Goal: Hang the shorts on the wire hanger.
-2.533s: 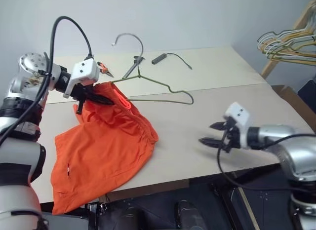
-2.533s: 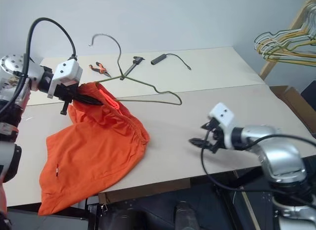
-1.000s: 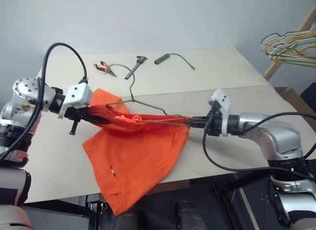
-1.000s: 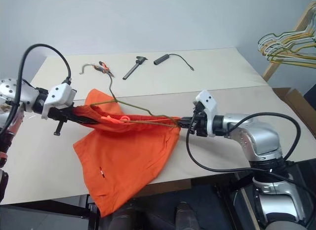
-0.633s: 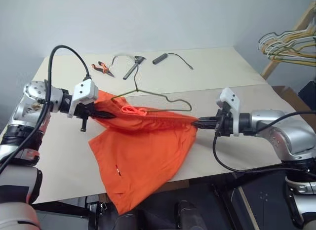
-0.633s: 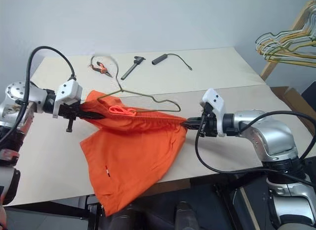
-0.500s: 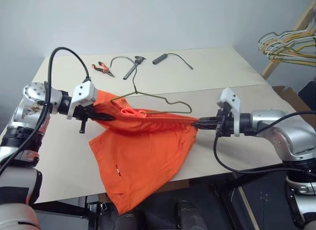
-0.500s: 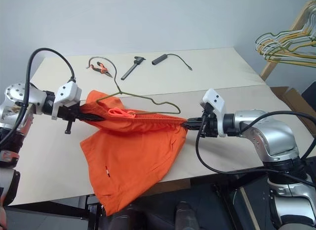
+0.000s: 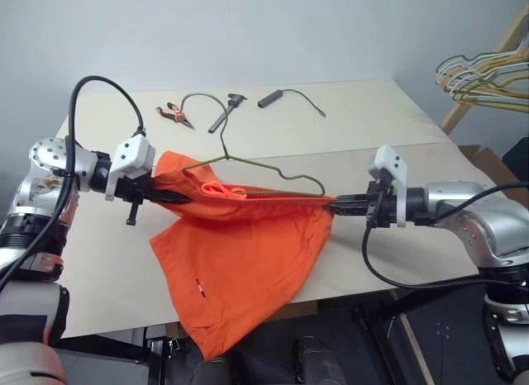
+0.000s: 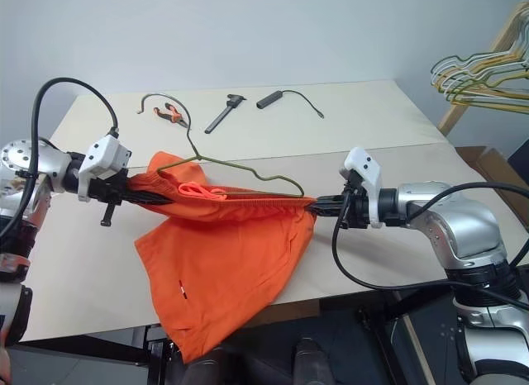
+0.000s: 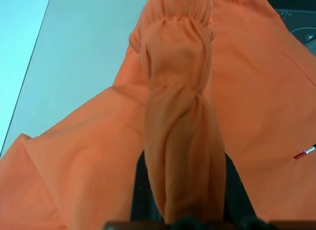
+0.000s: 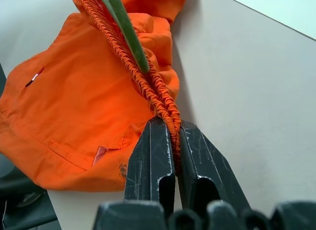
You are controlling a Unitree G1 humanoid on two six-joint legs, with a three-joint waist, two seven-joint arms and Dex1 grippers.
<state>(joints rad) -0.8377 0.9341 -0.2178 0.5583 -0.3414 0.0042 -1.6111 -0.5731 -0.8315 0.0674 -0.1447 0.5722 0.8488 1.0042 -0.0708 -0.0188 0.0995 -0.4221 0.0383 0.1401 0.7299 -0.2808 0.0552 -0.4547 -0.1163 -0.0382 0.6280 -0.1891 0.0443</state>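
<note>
The orange shorts (image 9: 248, 261) hang stretched by their gathered waistband between my two grippers, above the table's front half. At the waistband's left end my left gripper (image 9: 169, 197) is shut on bunched fabric (image 11: 180, 116), its dark fingers (image 11: 138, 195) either side of it. My right gripper (image 9: 337, 206) is shut on the waistband's right end (image 12: 148, 87). The wire hanger (image 9: 256, 163) lies along the waistband, its lower bar partly tucked into the fabric. Its hook (image 10: 161, 100) points to the back left. The green wire (image 12: 126, 30) runs into the folds just ahead of my right fingertips.
Orange-handled pliers (image 9: 173, 114), a black tool (image 9: 225, 112) and a black cable with a cylindrical handle (image 9: 273, 97) lie at the back of the beige table (image 9: 372, 129). A wooden rack with bunched hangers (image 9: 488, 71) stands at the far right. The shorts' legs hang over the front edge.
My right gripper, open and apart at first, has come left and shut on the waistband. The shorts have risen off the table and are stretched. Over the last half second almost nothing moved.
</note>
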